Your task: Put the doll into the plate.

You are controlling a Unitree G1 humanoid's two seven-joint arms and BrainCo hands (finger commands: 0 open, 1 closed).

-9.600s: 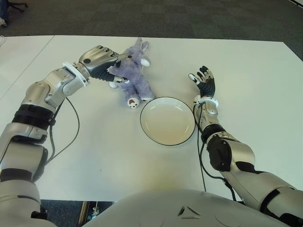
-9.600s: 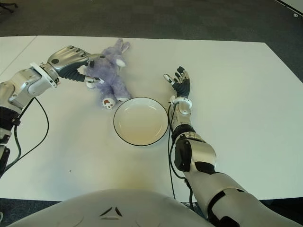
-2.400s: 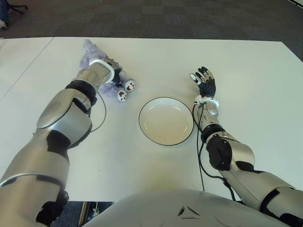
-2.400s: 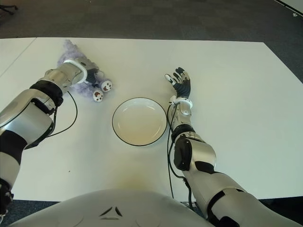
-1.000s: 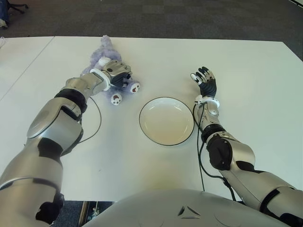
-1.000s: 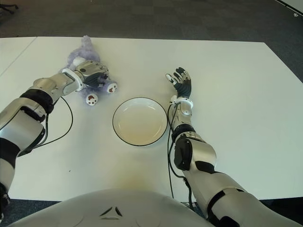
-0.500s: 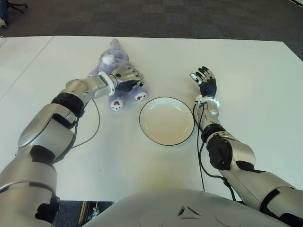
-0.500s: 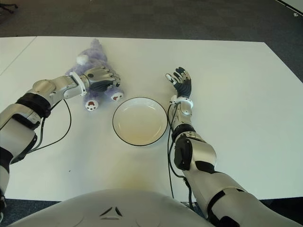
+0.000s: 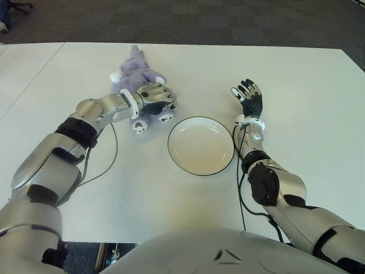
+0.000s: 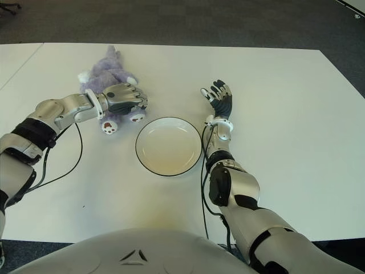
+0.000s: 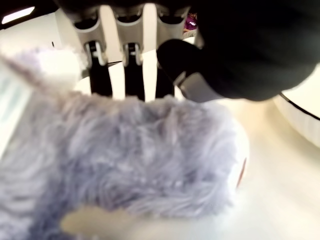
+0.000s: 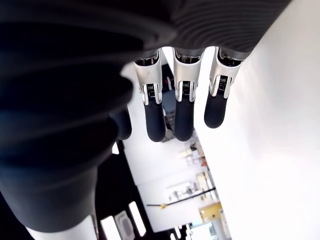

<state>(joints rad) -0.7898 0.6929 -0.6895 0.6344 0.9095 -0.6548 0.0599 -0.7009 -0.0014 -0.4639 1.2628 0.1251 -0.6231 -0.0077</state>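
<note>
Doll (image 9: 138, 77) lies on the table (image 9: 319, 114), just left of the plate (image 9: 200, 146), not in it. We see our left hand (image 9: 155, 98) clamped around its lower body. Our right hand (image 9: 247, 98), right of the plate, holds nothing, fingers extended.

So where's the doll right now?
In the eye views, the doll lies on the table's left side, gripped by the left hand, just left of the plate.

White tabletop (image 9: 171, 211) fills most of the frame. Dark grey carpet floor (image 9: 228, 23) spans the top. Chair base (image 9: 14, 7) at upper left.
</note>
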